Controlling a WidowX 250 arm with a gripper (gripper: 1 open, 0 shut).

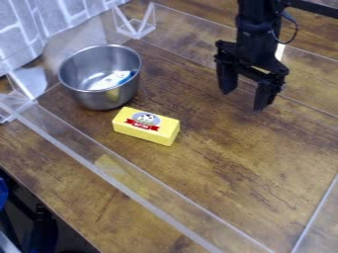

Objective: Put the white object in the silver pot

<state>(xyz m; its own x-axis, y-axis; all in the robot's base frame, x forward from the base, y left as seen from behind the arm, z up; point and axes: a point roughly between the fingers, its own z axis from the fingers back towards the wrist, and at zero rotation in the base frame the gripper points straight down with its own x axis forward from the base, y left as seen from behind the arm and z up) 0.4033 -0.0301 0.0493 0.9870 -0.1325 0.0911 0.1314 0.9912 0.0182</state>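
Standing wide open, claw (247, 91) well apart from yellow block (146, 126) and silver pot (99, 78).

The wooden bench (199, 188) is carrying the silver pot (99, 77); a yellow block (145, 126) is lying near the pot.

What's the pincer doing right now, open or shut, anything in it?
Pincer: open, nothing visible between its fingers.
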